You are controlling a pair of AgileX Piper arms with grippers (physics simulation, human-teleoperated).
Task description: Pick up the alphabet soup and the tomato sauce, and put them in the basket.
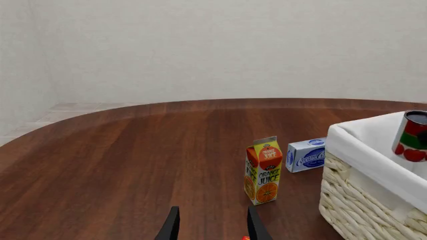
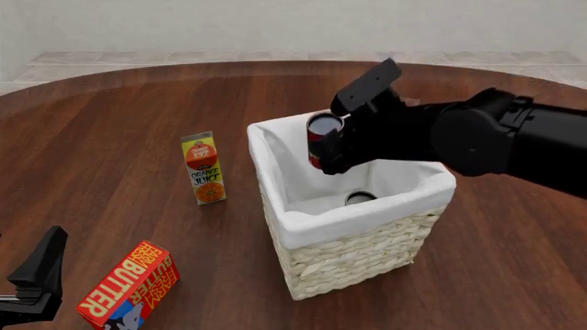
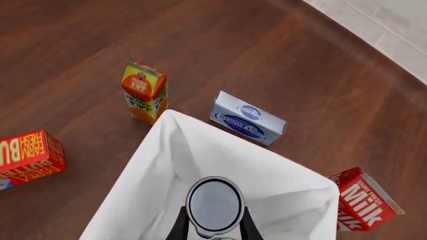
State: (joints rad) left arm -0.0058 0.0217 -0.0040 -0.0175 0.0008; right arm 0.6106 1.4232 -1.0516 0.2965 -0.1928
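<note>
Front view: our right gripper (image 2: 323,148) is clamping the tomato sauce (image 2: 322,135) upright above the open mouth of the basket (image 2: 353,251), the can clear of the lining. Deep inside we are seeing a can top, probably the alphabet soup (image 2: 359,198). Our left gripper (image 1: 212,225) is hovering with fingers parted, holding nothing, near the orange juice carton (image 2: 203,168) and butter box (image 2: 128,285).

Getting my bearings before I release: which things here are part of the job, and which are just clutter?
Job: tomato sauce, held in the right hand over the basket; a can inside it, probably the alphabet soup.
Clutter: orange juice carton, butter box, cream cheese box, milk carton.
</note>
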